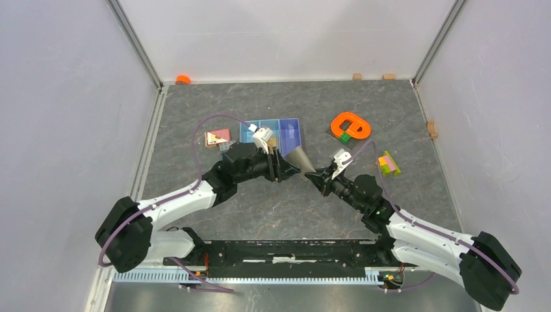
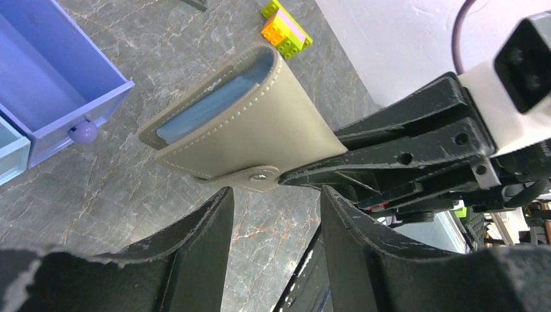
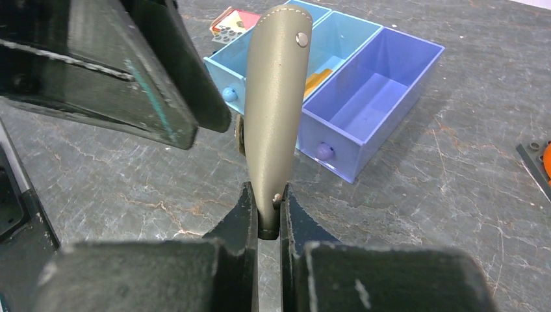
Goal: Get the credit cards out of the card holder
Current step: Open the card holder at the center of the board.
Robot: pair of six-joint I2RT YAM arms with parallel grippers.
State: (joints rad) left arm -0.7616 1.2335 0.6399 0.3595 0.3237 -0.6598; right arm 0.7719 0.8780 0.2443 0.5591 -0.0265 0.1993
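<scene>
Your right gripper (image 3: 268, 218) is clamped tight on one end of the card holder (image 3: 276, 97), holding it above the table (image 3: 422, 195) at the centre of the top view. The holder is folded, grey-taupe with white stitching, its snap stud showing and a pale blue card visible inside. Your left gripper (image 2: 274, 198) has its jaws parted and empty, right beside the snap flap.

The holder (image 1: 300, 158) hangs over the middle of the table (image 1: 260, 208), with the left gripper (image 1: 281, 168) at its left, the right gripper (image 1: 316, 177) at its right, the tray (image 1: 286, 130) just behind, a box (image 1: 217, 138) left of the tray and bricks (image 1: 388, 163) far right.
</scene>
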